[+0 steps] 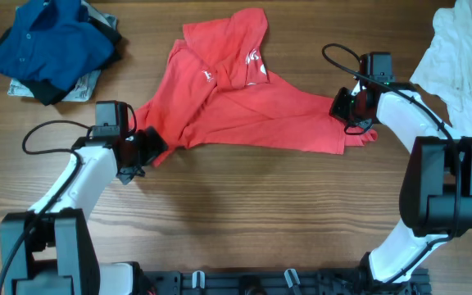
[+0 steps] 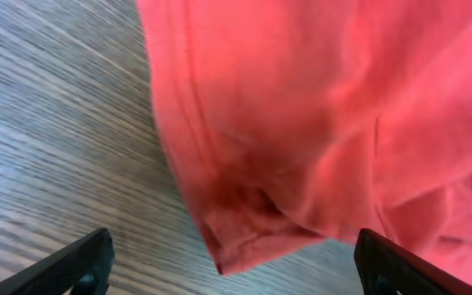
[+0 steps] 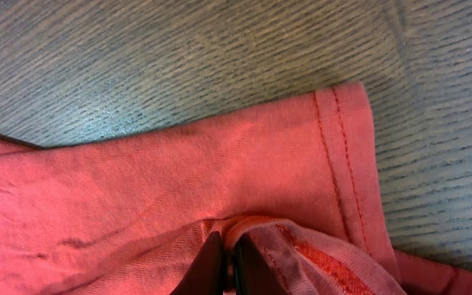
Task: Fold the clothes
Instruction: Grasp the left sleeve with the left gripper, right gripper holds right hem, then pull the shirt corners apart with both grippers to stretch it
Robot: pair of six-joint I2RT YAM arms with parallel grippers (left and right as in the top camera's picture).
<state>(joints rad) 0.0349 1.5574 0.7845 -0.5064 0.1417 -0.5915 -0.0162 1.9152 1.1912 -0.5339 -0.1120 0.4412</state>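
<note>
Red T-shirt [image 1: 244, 115] (crumpled) in right tool [image 3: 229, 252]

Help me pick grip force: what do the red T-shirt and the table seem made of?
Red T-shirt: soft matte knit, probably cotton; it creases and has a double-stitched hem. Table: wood or wood-look laminate, low sheen, with streaky grain.

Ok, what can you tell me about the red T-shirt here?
The red T-shirt lies crumpled, partly spread, on the wooden table: soft knit cloth, double-stitched hem, white lettering near its top. The right gripper is shut on a fold beside its right hem; its left corner lies within the open left gripper.
</note>
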